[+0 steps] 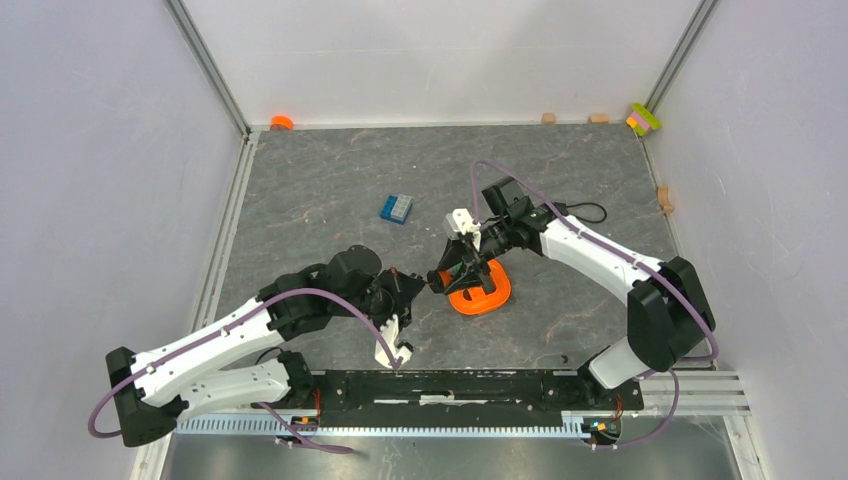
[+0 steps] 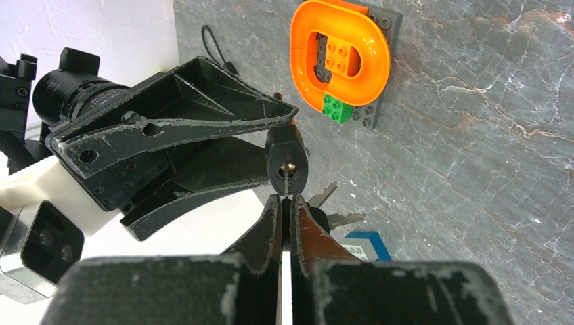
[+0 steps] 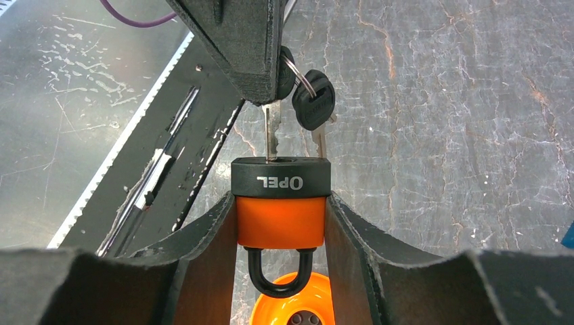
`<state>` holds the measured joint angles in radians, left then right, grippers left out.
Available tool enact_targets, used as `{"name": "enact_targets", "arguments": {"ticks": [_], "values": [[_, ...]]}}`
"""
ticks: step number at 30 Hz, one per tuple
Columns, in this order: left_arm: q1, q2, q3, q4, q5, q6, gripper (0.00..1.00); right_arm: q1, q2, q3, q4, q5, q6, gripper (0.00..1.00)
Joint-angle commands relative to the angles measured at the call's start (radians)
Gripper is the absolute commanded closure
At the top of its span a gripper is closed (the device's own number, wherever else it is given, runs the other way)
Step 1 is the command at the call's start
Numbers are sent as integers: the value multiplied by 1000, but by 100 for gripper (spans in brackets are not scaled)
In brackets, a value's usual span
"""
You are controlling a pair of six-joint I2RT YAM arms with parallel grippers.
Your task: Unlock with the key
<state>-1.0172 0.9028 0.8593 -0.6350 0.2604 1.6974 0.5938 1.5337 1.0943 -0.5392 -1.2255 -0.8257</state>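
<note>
R fingers [image 3: 203,271] clamped on orange body of OPEL padlock [image 3: 280,220], held over bench [image 1: 330,200] at approx. 9 o'clock of orange ring-shaped piece [image 1: 482,296], shackle toward wrist cam. L fingers [image 2: 271,230] pressed together on head of key [image 3: 272,132]; blade points to 6 o'clock in R wrist view, tip at black cap's keyway, insertion depth not discernible. Spare key [image 3: 313,100] hangs at 1 o'clock of blade.

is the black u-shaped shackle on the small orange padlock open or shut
Shut: both legs of the black shackle sit inside the orange padlock, seen from the right wrist.
</note>
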Motion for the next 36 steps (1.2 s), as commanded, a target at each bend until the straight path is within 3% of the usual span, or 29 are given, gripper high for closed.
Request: {"name": "enact_targets", "arguments": {"ticks": [1,36], "values": [[-10,-12,33,18,-2,-33,98,3,-41,-5,33,-31,8,100],[-12,-16,24,14,14,-57,98,3,-60,-31,57,-25,9,100]]}}
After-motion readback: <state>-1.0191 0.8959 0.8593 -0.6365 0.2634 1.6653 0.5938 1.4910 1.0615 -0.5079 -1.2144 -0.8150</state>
